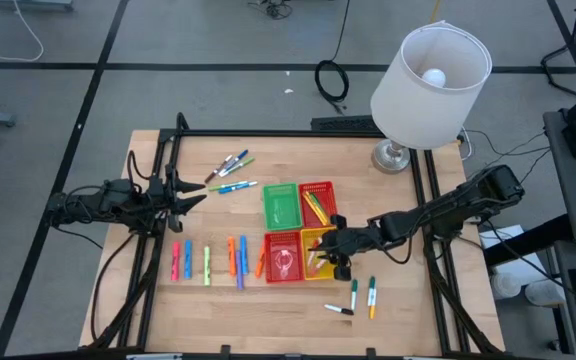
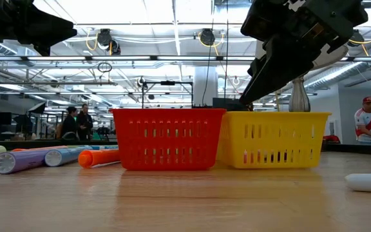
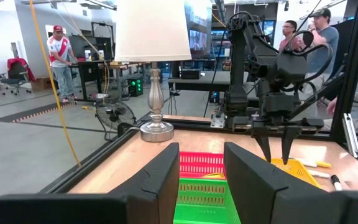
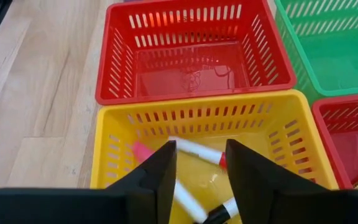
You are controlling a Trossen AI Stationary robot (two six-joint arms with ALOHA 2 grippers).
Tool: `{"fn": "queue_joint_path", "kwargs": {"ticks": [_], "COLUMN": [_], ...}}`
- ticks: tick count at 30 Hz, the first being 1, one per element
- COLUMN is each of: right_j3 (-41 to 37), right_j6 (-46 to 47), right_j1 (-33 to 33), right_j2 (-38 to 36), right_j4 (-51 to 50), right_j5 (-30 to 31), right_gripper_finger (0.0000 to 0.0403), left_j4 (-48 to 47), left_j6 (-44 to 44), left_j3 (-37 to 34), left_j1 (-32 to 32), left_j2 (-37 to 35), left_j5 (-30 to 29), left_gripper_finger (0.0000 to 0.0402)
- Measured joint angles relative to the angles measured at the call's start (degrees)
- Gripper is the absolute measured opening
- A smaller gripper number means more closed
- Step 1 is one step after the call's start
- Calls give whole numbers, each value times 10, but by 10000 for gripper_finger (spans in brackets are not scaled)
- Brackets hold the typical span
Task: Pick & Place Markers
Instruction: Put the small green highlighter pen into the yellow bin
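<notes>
Desk (image 1: 408, 290): wooden top framed by black rails; four small baskets sit together at its middle, with bare wood open toward the near edge. A lamp (image 1: 430, 75) stands at the far right corner.
Right tool (image 1: 330, 256): hangs just above the yellow basket (image 4: 110, 162), fingers (image 4: 157, 177) parted a moderate way, holding nothing.
Left tool (image 1: 190, 192): waits at the left side of the desk, well apart from the baskets, fingers open and empty.
Markers (image 1: 208, 263): a row lies on the desk left of the red basket (image 1: 283, 257); several more lie inside the yellow basket directly below the right tool, and three near the front right.
</notes>
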Motion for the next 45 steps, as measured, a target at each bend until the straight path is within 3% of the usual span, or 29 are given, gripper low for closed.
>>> {"fn": "queue_joint_path", "kwargs": {"ticks": [12, 16, 23, 27, 38, 45], "right_j3": [0, 43, 198, 263, 274, 274], "right_j6": [0, 15, 185, 279, 604, 697], "right_j1": [10, 52, 134, 173, 186, 177], "right_j2": [-3, -8, 6, 32, 99, 126], "right_j4": [-11, -154, -424, -518, -587, -636], "right_j5": [-2, -2, -3, -27, -67, -79], "right_gripper_finger": [141, 141, 141, 141, 141, 128], "left_j4": [0, 0, 0, 0, 0, 0], "left_j6": [0, 0, 0, 0, 0, 0], "left_j3": [0, 0, 0, 0, 0, 0], "left_j1": [0, 0, 0, 0, 0, 0], "left_j2": [0, 0, 0, 0, 0, 0], "left_j5": [0, 0, 0, 0, 0, 0], "left_gripper_finger": [134, 134, 134, 134, 134, 134]}}
